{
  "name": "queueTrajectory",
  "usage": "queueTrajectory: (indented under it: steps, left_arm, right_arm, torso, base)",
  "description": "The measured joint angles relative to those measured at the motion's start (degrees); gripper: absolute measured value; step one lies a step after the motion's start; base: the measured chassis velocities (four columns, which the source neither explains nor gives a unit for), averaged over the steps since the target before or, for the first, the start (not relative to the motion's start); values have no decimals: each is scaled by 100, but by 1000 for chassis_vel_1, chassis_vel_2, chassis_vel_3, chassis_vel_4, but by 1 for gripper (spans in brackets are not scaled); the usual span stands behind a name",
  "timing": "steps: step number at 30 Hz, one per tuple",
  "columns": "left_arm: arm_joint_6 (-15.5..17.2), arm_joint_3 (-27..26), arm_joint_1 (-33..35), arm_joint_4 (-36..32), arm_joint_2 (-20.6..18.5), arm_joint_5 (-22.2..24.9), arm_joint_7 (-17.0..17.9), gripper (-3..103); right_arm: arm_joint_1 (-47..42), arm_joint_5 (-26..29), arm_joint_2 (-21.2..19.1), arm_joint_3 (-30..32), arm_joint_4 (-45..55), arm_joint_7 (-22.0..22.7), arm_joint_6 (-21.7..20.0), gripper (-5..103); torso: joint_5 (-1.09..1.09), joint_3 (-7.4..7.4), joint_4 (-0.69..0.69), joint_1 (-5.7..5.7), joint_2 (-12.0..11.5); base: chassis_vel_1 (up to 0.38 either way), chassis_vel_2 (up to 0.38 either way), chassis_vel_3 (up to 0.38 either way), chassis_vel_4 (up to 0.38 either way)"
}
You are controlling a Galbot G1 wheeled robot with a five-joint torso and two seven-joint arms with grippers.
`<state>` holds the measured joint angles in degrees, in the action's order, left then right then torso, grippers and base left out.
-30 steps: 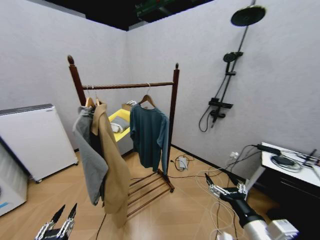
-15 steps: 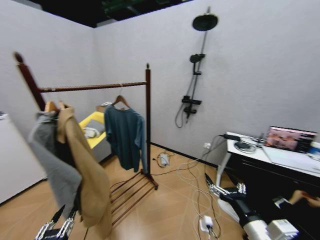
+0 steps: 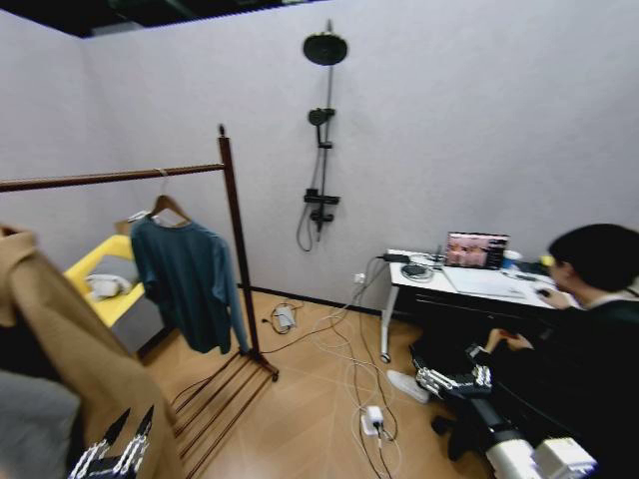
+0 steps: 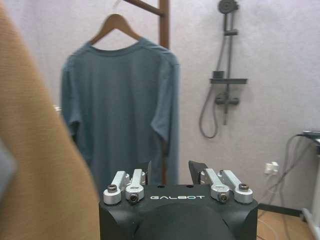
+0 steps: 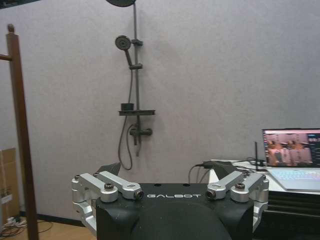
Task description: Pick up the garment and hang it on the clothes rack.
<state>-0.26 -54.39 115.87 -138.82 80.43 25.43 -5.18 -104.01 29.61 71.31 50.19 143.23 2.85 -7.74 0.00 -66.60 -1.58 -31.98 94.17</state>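
Note:
The garment (image 3: pixel 185 284) is a dark teal long-sleeved top on a light wooden hanger (image 3: pixel 166 207). It hangs from the bar of the clothes rack (image 3: pixel 238 249), close to its right post. It also shows ahead in the left wrist view, where the garment (image 4: pixel 120 105) hangs flat and still. My left gripper (image 3: pixel 122 444) is low at the near left, open and holding nothing, well short of the garment. Its fingertips (image 4: pixel 144 169) stand apart. My right gripper (image 3: pixel 449 379) is low at the right, open and empty, pointing at the wall; the right gripper (image 5: pixel 165 172) faces the shower.
A tan coat (image 3: pixel 70 349) and a grey hoodie (image 3: pixel 30 424) hang close at the near left. A shower fixture (image 3: pixel 321 120) is on the far wall. A desk with a laptop (image 3: pixel 477 249) and a seated person (image 3: pixel 589 329) are at the right. Cables and a power strip (image 3: pixel 371 419) lie on the floor.
The whole head view has swung to the right, so the rack now sits at the left edge and the desk and person have come into view. Both grippers hold the same pose.

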Motion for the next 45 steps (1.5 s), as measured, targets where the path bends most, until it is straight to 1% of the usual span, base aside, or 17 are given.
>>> queueTrajectory:
  steps: [8, 20, 22, 29, 32, 34, 41, 45]
  left_arm:
    - [0, 0, 0, 0, 0, 0, 0, 46]
    - [0, 0, 0, 0, 0, 0, 0, 46]
    - [0, 0, 0, 0, 0, 0, 0, 46]
    - [0, 0, 0, 0, 0, 0, -1, 46]
    - [0, 0, 0, 0, 0, 0, -1, 46]
    - [0, 0, 0, 0, 0, 0, -1, 46]
    - [0, 0, 0, 0, 0, 0, -1, 46]
    - [0, 0, 0, 0, 0, 0, -1, 46]
  right_arm:
    - [0, 0, 0, 0, 0, 0, 0, 100]
    - [0, 0, 0, 0, 0, 0, 0, 100]
    - [0, 0, 0, 0, 0, 0, 0, 100]
    - [0, 0, 0, 0, 0, 0, 0, 100]
    - [-1, 0, 0, 0, 0, 0, 0, 100]
    - [-1, 0, 0, 0, 0, 0, 0, 100]
    - [0, 0, 0, 0, 0, 0, 0, 100]
    - [0, 0, 0, 0, 0, 0, 0, 100]
  torso:
    - [0, 0, -2, 0, 0]
    - [0, 1, 1, 1, -1]
    - [0, 1, -2, 1, -1]
    - [0, 1, -3, 1, -1]
    - [0, 1, -1, 2, -1]
    - [0, 1, 3, 1, -2]
    - [0, 0, -1, 0, -3]
    - [-1, 0, 0, 0, -3]
  base:
    - [-119, -121, -126, -119]
    - [-118, -122, -119, -124]
    - [-110, -147, -130, -123]
    - [-129, -109, -110, -116]
    - [-23, -25, -13, -21]
    - [0, 0, 0, 0]
    - [15, -16, -22, 29]
    - [93, -99, -84, 83]
